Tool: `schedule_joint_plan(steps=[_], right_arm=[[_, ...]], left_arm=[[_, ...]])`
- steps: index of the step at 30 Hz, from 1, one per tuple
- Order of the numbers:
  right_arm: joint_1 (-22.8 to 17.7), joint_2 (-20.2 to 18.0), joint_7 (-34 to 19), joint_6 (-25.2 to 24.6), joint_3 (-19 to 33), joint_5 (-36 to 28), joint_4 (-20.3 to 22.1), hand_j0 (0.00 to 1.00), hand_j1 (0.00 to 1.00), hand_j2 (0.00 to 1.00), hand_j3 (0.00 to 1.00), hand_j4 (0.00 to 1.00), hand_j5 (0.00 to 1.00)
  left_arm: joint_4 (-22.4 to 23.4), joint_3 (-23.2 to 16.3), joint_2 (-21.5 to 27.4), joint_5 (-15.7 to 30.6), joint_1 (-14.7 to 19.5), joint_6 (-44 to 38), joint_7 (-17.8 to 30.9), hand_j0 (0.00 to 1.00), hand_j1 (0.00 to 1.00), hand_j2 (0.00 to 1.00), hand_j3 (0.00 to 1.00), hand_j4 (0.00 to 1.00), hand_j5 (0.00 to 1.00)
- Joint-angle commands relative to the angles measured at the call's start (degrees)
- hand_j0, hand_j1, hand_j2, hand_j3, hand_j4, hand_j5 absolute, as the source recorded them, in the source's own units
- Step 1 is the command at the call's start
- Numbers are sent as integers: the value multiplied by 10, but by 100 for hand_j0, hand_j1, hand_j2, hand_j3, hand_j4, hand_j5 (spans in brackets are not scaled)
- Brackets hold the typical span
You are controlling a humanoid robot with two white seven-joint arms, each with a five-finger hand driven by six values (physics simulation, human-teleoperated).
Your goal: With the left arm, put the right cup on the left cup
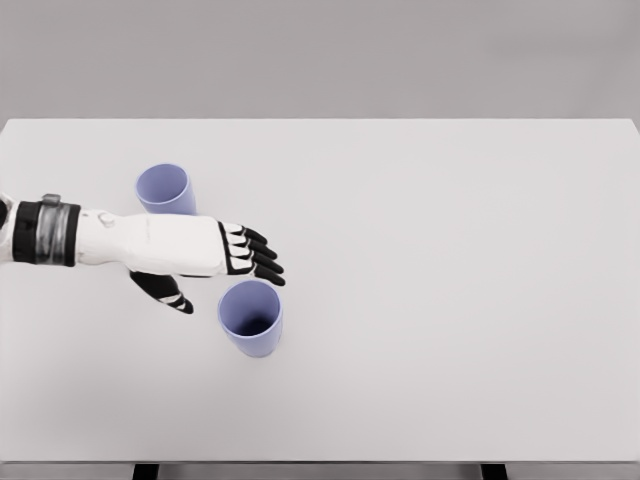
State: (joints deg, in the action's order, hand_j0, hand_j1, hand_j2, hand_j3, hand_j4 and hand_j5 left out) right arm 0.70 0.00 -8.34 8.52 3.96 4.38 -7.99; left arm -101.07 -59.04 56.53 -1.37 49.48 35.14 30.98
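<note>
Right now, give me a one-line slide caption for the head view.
Left robot hand open above the white table, between two upright lavender plastic cups: the far-left cup and the nearer right cup.

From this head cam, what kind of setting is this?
Likely a simulated tabletop test bench, not a real room: a plain white table against a blank grey backdrop, two identical lavender cups, and the left hand open between them. Flat, render-like shading supports that.
</note>
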Motion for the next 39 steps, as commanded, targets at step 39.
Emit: schedule_joint_plan(steps=[39], right_arm=[[0,0,0,0,0,0,0,100,100,100,100,100,100]], left_arm=[[1,-6,-34,-40,-29,-1,-1,100,100,100,100,100,100]])
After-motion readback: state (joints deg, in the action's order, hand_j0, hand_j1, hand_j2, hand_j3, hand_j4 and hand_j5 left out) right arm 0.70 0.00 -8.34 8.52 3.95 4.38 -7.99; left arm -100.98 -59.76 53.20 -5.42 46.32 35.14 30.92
